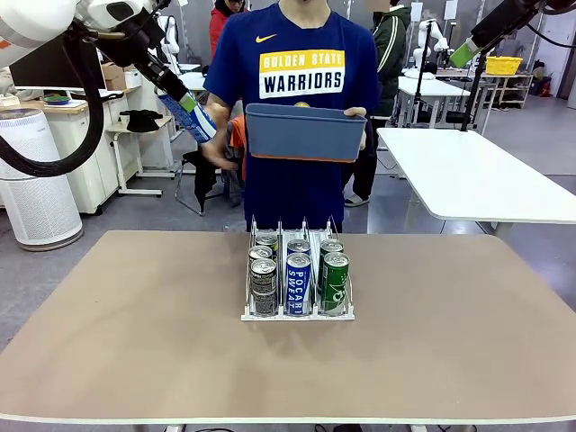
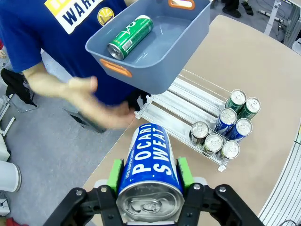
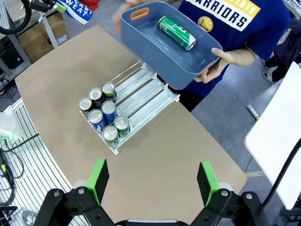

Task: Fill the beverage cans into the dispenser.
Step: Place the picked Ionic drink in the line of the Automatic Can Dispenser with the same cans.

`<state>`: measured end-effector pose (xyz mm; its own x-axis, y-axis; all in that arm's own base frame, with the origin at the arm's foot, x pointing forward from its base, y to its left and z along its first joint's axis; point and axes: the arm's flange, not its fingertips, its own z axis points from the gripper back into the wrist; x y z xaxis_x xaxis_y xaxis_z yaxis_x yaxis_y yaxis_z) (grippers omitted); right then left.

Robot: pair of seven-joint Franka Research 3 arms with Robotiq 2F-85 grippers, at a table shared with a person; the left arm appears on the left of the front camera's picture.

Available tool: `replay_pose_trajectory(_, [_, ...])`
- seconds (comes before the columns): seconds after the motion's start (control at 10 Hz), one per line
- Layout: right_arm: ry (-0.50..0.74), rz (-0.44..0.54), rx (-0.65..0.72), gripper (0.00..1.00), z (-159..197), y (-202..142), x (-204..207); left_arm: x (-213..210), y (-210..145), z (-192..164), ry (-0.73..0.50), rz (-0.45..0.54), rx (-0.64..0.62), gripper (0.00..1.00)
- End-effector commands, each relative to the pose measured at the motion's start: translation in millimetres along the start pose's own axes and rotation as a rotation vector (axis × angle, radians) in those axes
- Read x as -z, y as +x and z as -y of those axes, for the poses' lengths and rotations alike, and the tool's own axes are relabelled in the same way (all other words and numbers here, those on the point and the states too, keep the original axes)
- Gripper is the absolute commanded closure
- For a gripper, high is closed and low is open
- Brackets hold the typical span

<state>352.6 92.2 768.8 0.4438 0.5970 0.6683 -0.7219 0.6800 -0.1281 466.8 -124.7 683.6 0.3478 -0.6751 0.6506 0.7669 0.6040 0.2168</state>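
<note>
Your left gripper [image 2: 149,175] squeezes a blue can [image 2: 148,155] tight between its green pads, up high off the table's [image 1: 135,342] left side, ready to go down into the rack [image 3: 143,89]. Your right gripper [image 3: 153,179] hangs wide open, holding nothing. The rack sits mid-table with seven cans [image 1: 298,274] at the end near you. The far end is bare, so there is room. The person holds a tub [image 1: 306,135] there with one green can [image 2: 130,36] inside. Behind are white tables and a grey floor.

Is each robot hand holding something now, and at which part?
The left hand grips a blue POCARI SWEAT can by its sides, near the lid end. The right hand is open and holds nothing.
</note>
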Motion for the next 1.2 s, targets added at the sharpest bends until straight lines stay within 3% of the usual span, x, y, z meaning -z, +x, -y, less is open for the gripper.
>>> replay_pose_trajectory(0.0, [0.0,0.0,0.0,0.0,-0.4,0.1,0.1,-2.5,-1.0,-1.2,0.002,0.008,0.003,1.0])
replay_pose_trajectory(0.7, [0.0,0.0,0.0,0.0,-0.4,0.1,0.1,-2.5,-1.0,-1.2,0.002,0.008,0.003,1.0])
replay_pose_trajectory(0.8, [0.0,0.0,0.0,0.0,-0.4,0.1,0.1,0.0,0.0,0.0,0.0,0.0,0.0,0.43])
replay_pose_trajectory(0.9, [0.0,0.0,0.0,0.0,-0.4,0.1,0.1,-6.0,0.3,6.2,0.02,-0.024,-0.013,0.43])
replay_pose_trajectory(1.1, [0.0,0.0,0.0,0.0,-0.4,0.1,0.1,-6.8,9.7,27.3,0.083,-0.052,-0.177,0.43])
